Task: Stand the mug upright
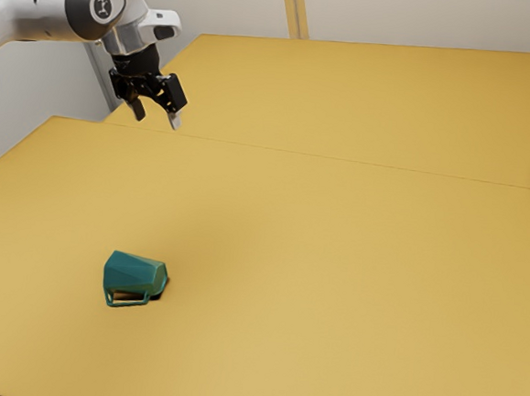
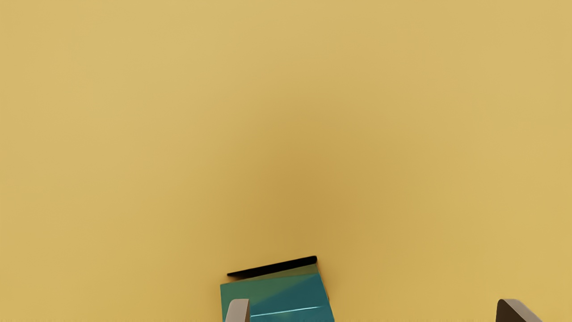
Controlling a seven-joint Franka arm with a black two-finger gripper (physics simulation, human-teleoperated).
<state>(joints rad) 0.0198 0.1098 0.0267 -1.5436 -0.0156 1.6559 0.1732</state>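
Where the arm [image 1: 41, 4] comes in from the exterior view's left, it holds the gripper [image 1: 156, 119] raised, presumably to give the wrist room to turn and the fingers room to come down around something. Lower than the gripper and well apart from it, the mug [image 1: 133, 275] lies on its side on the table [image 1: 331, 286], so it is not upright as the task wants. Its handle [image 1: 128, 301] juts toward the exterior camera; with the flat facets of the body, that probably keeps it from rolling. The gripper is open and holds nothing, its tips spread wide, and in the wrist view the mug appears past one of them rather than midway between, so a grasp would likely call for some shift sideways as well as a descent. A black strip [image 2: 272, 267] runs along one end of the mug there; I can't tell whether it is shadow or part of the mug. Beyond the gripper, toward the exterior view's right, the table runs on, with a second yellow surface [image 1: 374, 101] behind it. As for marks, a dark emblem [image 1: 103, 5] sits on the arm above the gripper, with no legible lettering, and I can read none on the mug.
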